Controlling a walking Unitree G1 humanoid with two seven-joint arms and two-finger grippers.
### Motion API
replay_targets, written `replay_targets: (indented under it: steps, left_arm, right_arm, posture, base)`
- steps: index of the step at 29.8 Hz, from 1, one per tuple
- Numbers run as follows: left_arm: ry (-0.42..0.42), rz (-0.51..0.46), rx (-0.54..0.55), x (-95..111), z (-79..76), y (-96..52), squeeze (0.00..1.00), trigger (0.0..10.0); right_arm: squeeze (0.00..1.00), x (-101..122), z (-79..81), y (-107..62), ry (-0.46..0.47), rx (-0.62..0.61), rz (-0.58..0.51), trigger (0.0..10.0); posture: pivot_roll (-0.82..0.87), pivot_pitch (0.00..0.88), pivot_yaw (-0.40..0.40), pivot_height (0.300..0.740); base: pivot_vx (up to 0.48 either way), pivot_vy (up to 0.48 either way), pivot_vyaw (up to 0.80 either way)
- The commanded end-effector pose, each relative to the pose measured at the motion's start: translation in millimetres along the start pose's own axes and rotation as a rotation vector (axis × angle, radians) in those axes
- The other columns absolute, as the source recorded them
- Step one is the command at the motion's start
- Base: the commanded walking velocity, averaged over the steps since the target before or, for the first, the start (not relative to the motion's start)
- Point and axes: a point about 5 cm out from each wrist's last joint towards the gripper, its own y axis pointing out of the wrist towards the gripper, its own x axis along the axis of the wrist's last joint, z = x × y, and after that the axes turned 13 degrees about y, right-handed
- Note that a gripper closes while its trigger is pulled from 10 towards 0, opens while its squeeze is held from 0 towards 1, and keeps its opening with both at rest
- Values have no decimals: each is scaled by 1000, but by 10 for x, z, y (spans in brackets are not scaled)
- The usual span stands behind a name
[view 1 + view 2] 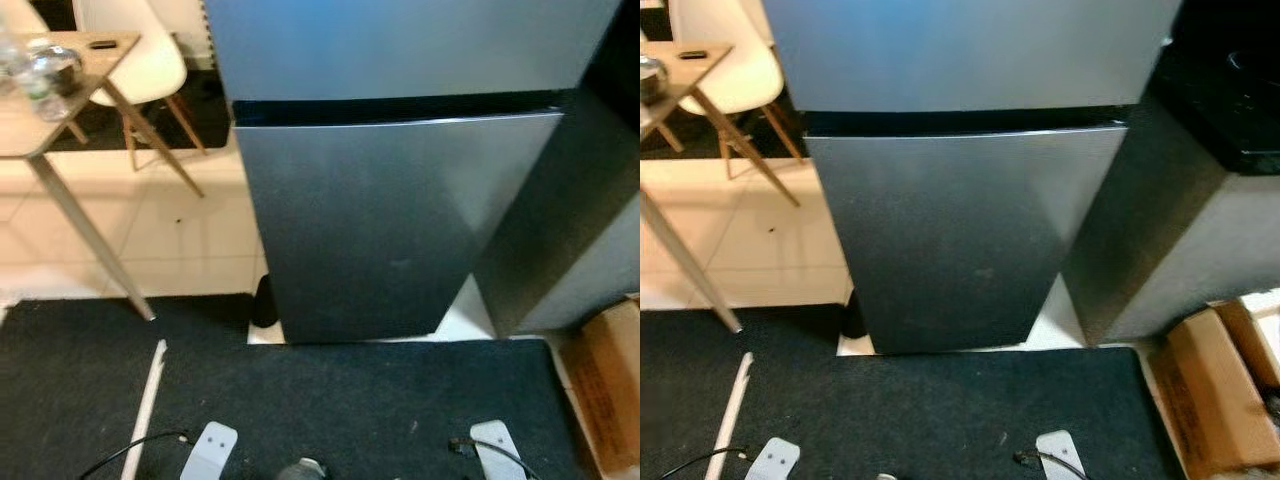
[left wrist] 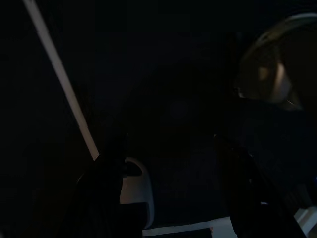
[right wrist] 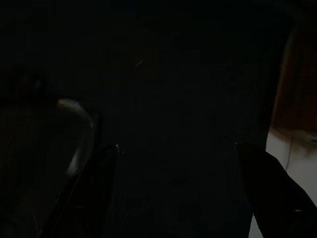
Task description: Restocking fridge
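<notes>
A silver two-door fridge (image 1: 400, 200) stands straight ahead with both doors closed; a dark seam (image 1: 400, 108) divides the upper door from the lower one. Both arms hang low over the black mat. In the dark left wrist view, my left gripper (image 2: 163, 148) is open, its two fingers spread above the mat near a white strip (image 2: 59, 79). The right gripper (image 3: 177, 146) is also open, with nothing between its fingers. On the wooden table (image 1: 60, 120) at the left stand clear bottles (image 1: 40, 85).
My two grippers hang above the black mat (image 1: 350, 400). A white chair (image 1: 140, 50) sits behind the table. A grey cabinet with a dark top (image 1: 1200, 200) adjoins the fridge's right side, with a cardboard box (image 1: 1215, 390) below it.
</notes>
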Motion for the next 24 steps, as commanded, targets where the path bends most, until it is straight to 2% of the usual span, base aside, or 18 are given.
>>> replay_targets:
  steps: [1, 24]
  left_arm:
    - [0, 3, -3, -8, -15, -1, 0, 10000]
    - [-5, -3, -7, 15, -34, 5, 0, 10000]
  right_arm:
    - [0, -41, -19, -9, 12, -8, 11, 10000]
    - [0, -66, -9, -14, 15, -5, 17, 10000]
  posture:
    - [-73, 111, -19, 740]
    - [-75, 119, -22, 740]
  base:
    - [0, 0, 800]
    - [0, 0, 800]
